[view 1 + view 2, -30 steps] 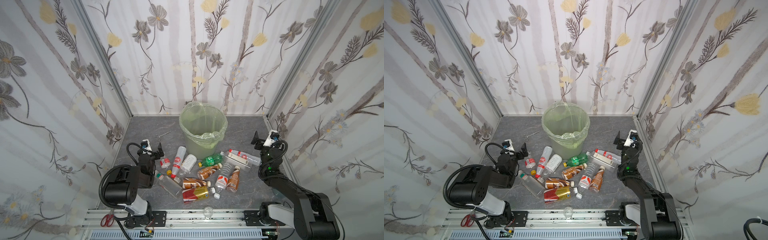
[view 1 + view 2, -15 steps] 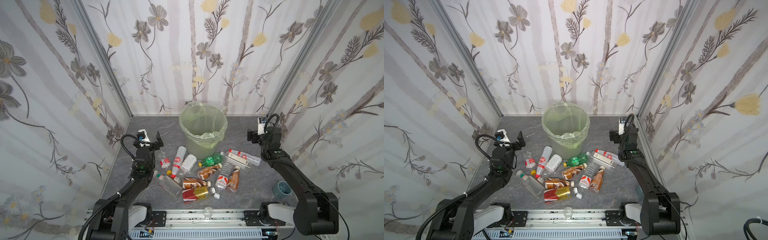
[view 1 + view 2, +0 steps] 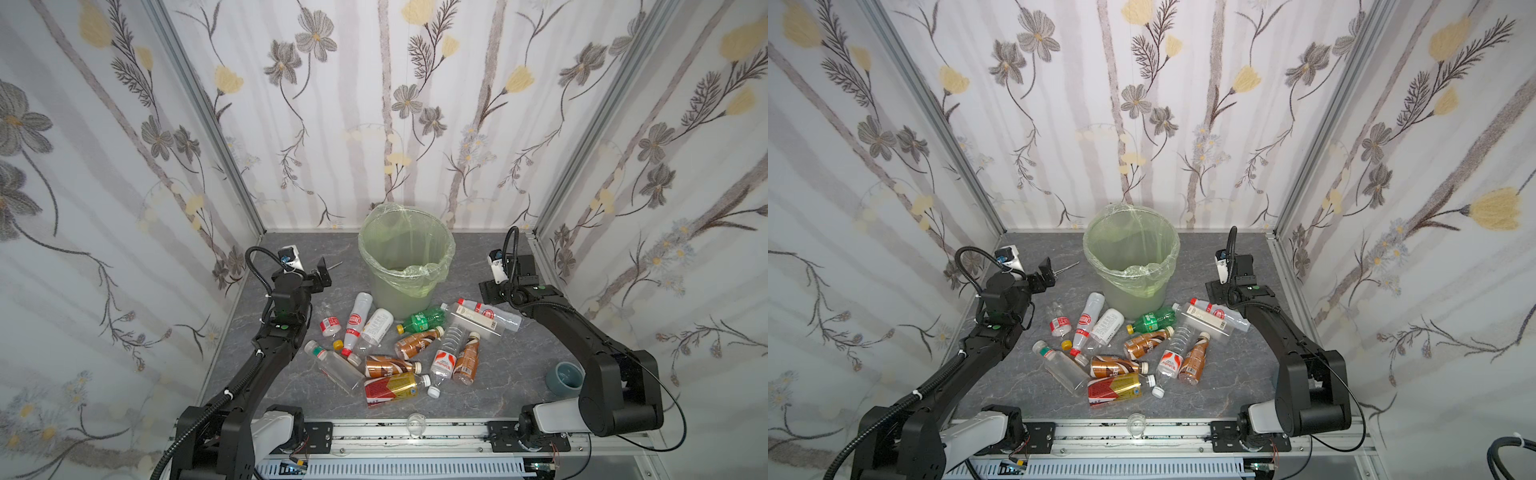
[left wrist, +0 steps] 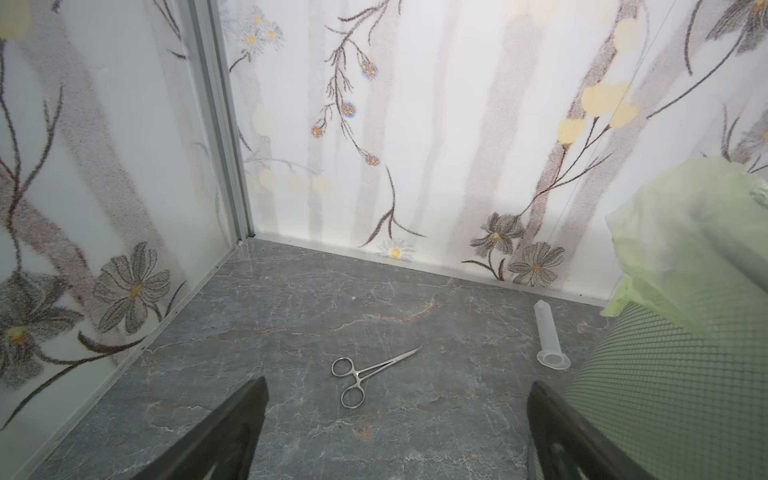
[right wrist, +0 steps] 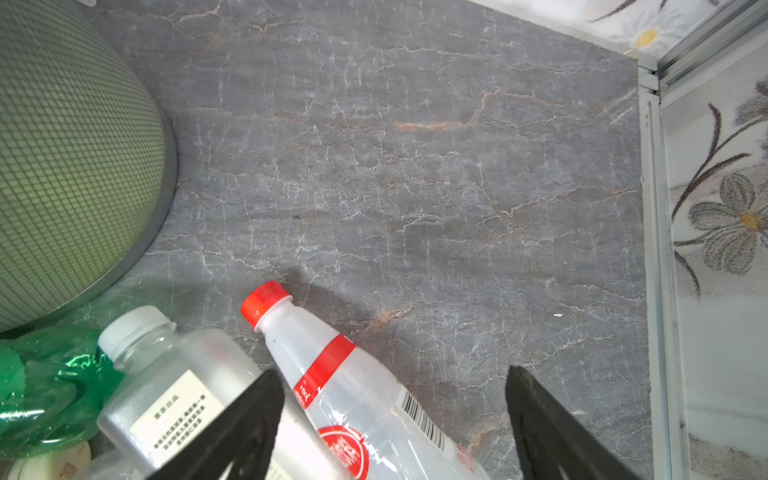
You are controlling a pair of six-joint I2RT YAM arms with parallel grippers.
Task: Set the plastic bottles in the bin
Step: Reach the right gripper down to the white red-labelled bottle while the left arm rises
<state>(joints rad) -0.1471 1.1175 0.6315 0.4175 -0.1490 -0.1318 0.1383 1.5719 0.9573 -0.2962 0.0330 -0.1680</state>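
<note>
Barcode (image 5: 420, 417) on red-capped bottle (image 5: 357, 399); tiny unreadable Chinese print (image 5: 178, 419) on white-capped bottle (image 5: 137, 357).

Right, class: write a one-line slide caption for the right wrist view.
Right gripper, jaws apart, over a red-capped clear bottle lying near the bin.

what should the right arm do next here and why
Probably lower the right gripper a little and close on the red-capped bottle: in the right wrist view its jaws stand apart with that bottle showing between them, flat on the table, nothing is held yet, and the bin is close by.
</note>
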